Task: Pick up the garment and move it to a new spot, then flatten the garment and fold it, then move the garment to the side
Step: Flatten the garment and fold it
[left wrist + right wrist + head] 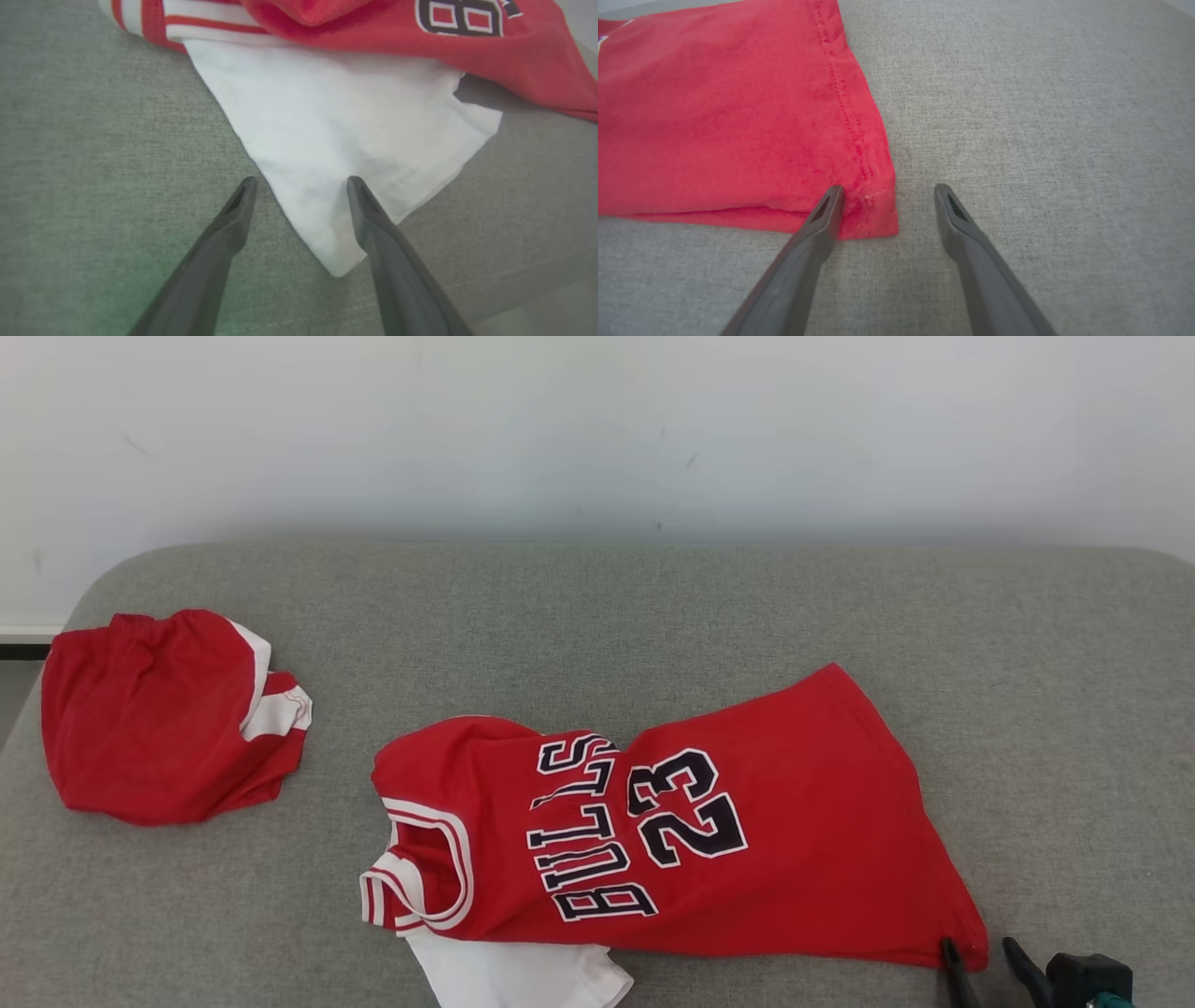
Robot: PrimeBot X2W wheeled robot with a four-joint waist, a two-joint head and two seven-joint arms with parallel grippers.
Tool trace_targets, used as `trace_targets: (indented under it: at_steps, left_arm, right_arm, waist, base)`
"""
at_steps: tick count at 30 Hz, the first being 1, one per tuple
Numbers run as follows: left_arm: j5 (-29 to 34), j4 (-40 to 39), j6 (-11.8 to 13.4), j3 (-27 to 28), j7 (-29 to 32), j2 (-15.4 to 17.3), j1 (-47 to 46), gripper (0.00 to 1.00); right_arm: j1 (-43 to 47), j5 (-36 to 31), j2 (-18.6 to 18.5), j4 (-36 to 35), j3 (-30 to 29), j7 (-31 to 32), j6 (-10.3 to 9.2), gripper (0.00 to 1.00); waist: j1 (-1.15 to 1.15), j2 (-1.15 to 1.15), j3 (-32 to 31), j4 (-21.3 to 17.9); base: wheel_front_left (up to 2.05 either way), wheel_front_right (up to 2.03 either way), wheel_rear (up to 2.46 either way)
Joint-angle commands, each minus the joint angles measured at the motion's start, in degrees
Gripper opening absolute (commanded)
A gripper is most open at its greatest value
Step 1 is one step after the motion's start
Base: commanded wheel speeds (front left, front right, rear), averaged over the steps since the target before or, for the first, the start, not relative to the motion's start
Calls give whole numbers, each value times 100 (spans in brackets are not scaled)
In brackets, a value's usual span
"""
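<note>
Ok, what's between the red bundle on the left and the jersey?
Nothing: in the head view the stretch between the bundle and the jersey is bare grey cushion.

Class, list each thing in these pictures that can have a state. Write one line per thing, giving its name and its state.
Jersey: unfolded, lying front up, rumpled near the collar.
White cloth: poking out from under the jersey, lying flat.
Red bundle: crumpled in a heap, apart from the jersey.
Left hand: open, holding nothing, astride the white cloth's corner.
Right hand: open, holding nothing, at the jersey's hem corner.
</note>
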Motion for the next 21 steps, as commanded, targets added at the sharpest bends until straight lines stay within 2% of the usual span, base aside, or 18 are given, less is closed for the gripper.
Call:
trace_targets:
  at_steps: [1, 2, 4, 7, 13, 21]
  left_arm:
    - [-54, 156, -36, -57, 138, -41, 60, 100]
    - [-73, 190, -46, -74, 168, -61, 51, 47]
    - [-111, 286, -59, -121, 186, -104, 10, 0]
    - [-324, 299, -103, -70, 87, -206, -33, 0]
    - [-548, -61, -122, 111, -149, -150, -65, 0]
    - [-578, -1500, -124, 583, -204, 199, -493, 0]
  right_arm:
    - [-41, 32, -1, 60, 48, 10, -13, 36]
    - [-67, 62, 3, 95, 79, 9, -13, 0]
    - [-125, 112, -11, 203, 143, 9, -13, 0]
    - [-202, 152, -71, 135, 193, 3, -13, 0]
    - [26, 223, -132, -559, 185, 1, -13, 0]
    - [-123, 461, -190, -1793, 316, 0, -13, 0]
  waist:
    - [0, 0, -15, -15]
    - [0, 0, -21, -22]
    - [0, 0, -50, -30]
    - [0, 0, -106, -23]
    - [0, 0, -214, 9]
    - [0, 0, -109, -26]
  base:
    - [0, 0, 0]
    - [0, 0, 0]
    - [0, 0, 0]
    - [0, 0, 0]
    - [0, 0, 0]
    - [0, 0, 0]
